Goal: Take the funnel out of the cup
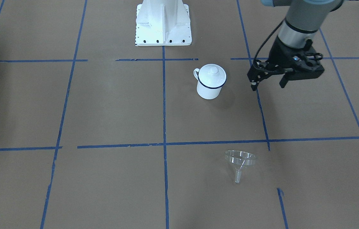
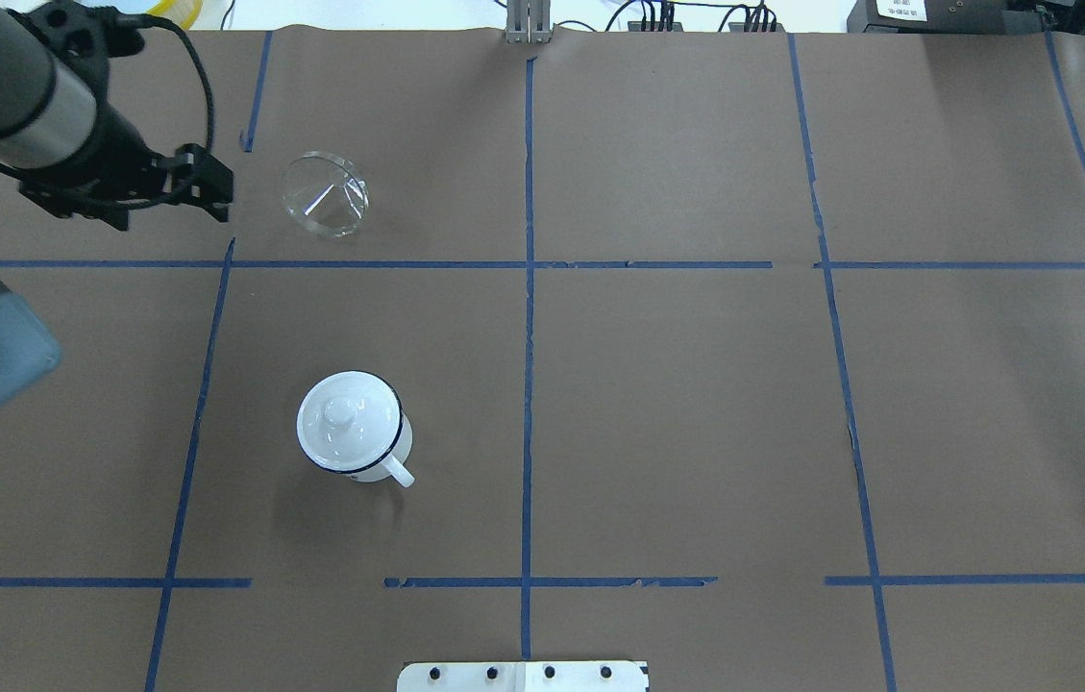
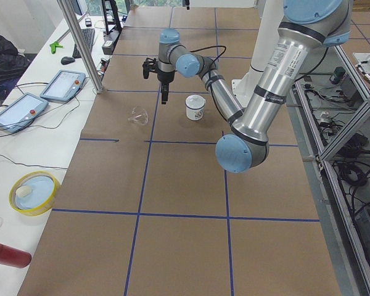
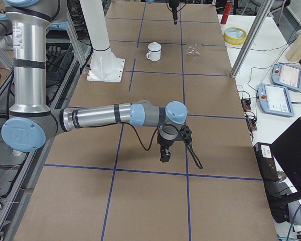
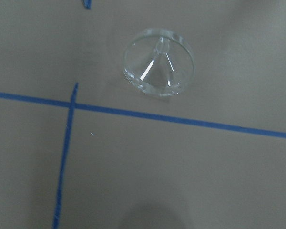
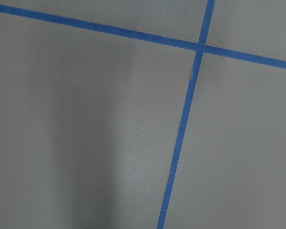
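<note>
The funnel lies well apart from the cup.

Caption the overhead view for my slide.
Clear funnel lies on brown paper, apart from lidded white enamel mug; left gripper open.

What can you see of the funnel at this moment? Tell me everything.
The funnel is clear and plastic-looking, with a wide round bowl and a short narrow spout. It lies tipped on its side on the brown paper, out of the cup and well apart from it. Only the paper touches it. The open left gripper hangs beside it, not in contact.
</note>
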